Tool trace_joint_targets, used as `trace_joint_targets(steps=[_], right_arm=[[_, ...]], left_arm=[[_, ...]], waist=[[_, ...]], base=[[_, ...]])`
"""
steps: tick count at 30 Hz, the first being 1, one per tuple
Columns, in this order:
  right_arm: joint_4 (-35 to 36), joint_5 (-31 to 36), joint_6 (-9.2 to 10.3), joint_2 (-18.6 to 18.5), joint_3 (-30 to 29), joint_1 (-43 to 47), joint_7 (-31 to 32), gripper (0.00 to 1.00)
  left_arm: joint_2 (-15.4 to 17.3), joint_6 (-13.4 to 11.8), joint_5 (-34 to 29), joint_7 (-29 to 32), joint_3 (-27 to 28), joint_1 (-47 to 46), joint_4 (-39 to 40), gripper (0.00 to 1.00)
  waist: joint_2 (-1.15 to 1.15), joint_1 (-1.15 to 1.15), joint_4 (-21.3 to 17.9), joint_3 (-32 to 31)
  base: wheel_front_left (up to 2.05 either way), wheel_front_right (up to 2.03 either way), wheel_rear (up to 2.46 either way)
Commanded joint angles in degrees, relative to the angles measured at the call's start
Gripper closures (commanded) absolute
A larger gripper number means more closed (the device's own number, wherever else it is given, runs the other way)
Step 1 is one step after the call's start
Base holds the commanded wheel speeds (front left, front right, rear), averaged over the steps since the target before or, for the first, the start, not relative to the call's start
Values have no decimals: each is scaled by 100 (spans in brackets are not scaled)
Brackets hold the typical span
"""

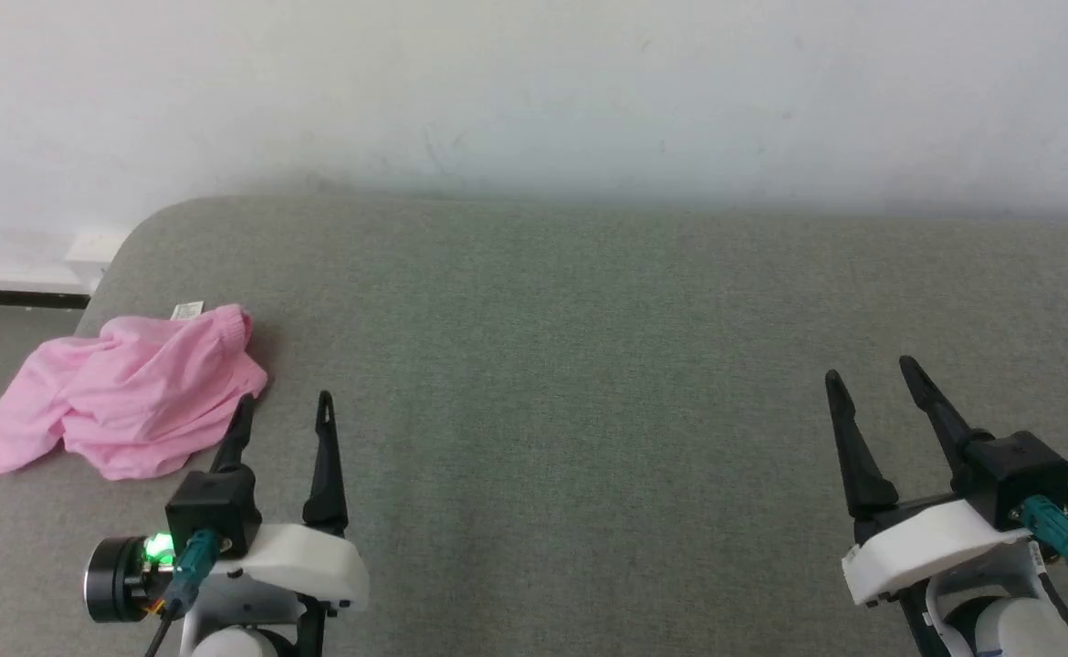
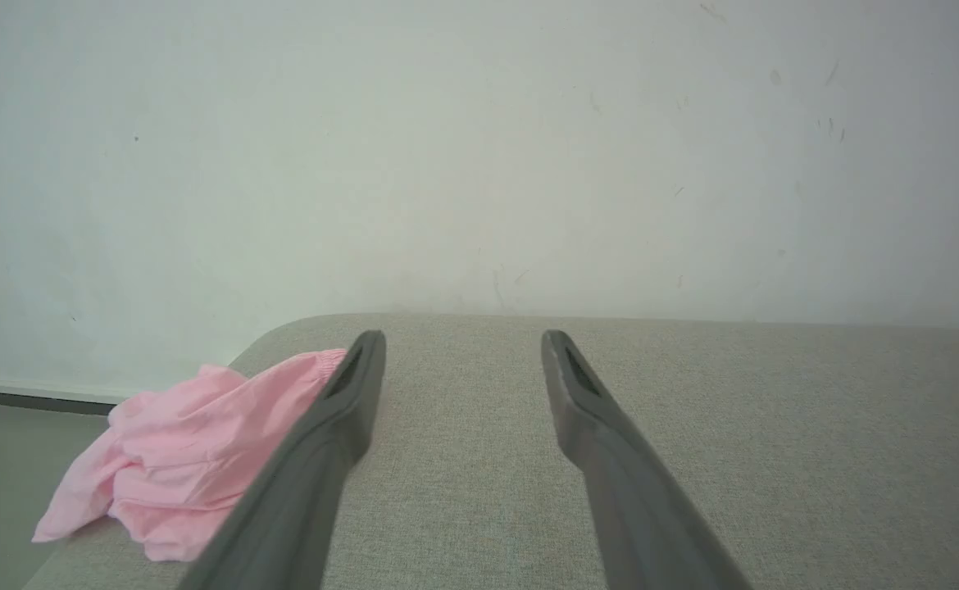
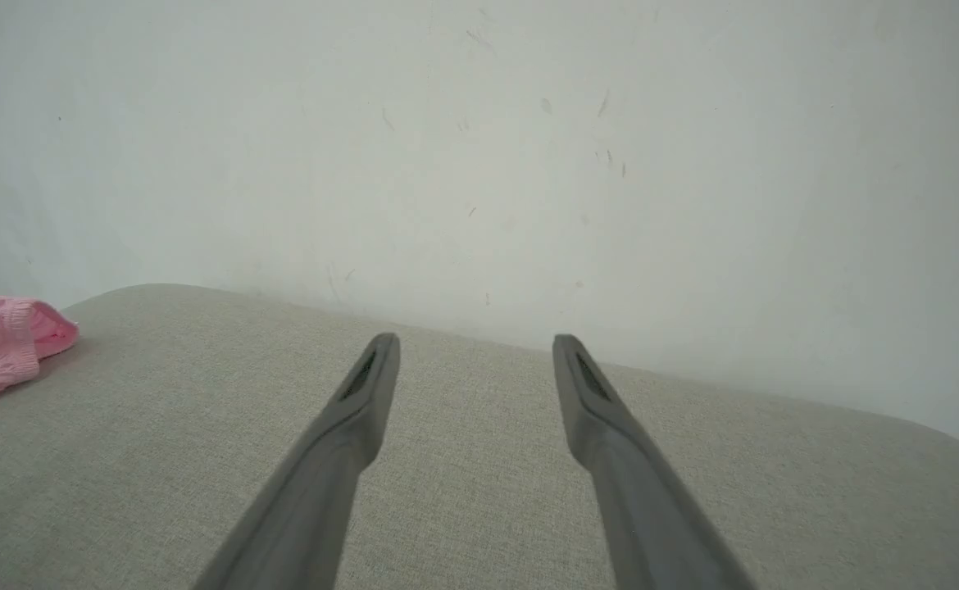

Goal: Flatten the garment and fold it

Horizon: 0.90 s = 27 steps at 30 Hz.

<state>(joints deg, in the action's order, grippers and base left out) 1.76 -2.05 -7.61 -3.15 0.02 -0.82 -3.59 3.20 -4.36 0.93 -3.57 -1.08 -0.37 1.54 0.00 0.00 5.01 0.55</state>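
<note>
The light pink garment lies crumpled at the far left of the grey cushioned surface, partly hanging over its left edge, with a small white label at its back. In the left wrist view the garment sits to the left of my fingers. My left gripper is open and empty, its left fingertip just beside the garment's right edge. My right gripper hovers open and empty far to the right. The right wrist view catches the garment's gathered hem at its left edge.
The grey fabric surface stretches wide between both arms and ends at a white wall behind. Its left corner is rounded, with floor and a dark baseboard beyond it.
</note>
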Motion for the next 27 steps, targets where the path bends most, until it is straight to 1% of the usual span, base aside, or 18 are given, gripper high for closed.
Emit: trace_joint_targets(steps=[1,16,27], right_arm=[[55,-45,3,8,4,83,-52,0],[116,-74,5,11,135,134,-231,0],[157,-121,6,14,193,152,-363,0]], left_arm=[[-8,-64,39,-52,11,-19,66,0],[-13,-267,158,-232,70,45,256,0],[-15,-480,178,-363,127,93,290,0]], waist=[[0,0,87,6],[0,0,583,55],[0,0,882,94]], base=[[0,0,0],[0,0,0],[0,0,0]])
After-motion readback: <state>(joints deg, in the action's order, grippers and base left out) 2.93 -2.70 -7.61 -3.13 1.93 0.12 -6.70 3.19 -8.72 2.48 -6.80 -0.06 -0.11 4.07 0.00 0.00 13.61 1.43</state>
